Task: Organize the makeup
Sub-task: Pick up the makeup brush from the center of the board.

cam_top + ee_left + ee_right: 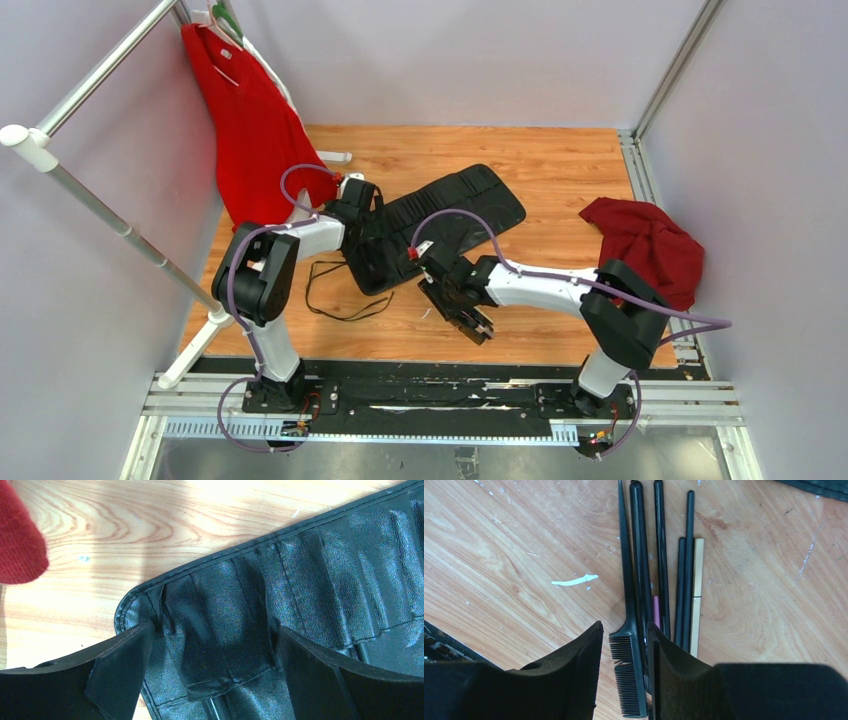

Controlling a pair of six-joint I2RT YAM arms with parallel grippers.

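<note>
In the right wrist view several thin black makeup tools lie side by side on the wood: a tail comb (630,675), black brush handles (661,555), one with a pink accent (656,611), and a cream-coloured stick (697,595). My right gripper (624,630) is partly open and low over them, its fingers straddling the comb's toothed end with a gap on the left side. In the top view it (468,312) hides most of the tools. My left gripper (215,630) is open and empty, close over the end pockets of the black roll-up case (310,570), which lies unrolled (440,215).
A dark handle (214,711) shows below a case pocket. A thin black looped cord (335,292) lies left of the case. A red cloth (650,245) sits at the right. A red garment (250,120) hangs on a white rack (100,205) at the left.
</note>
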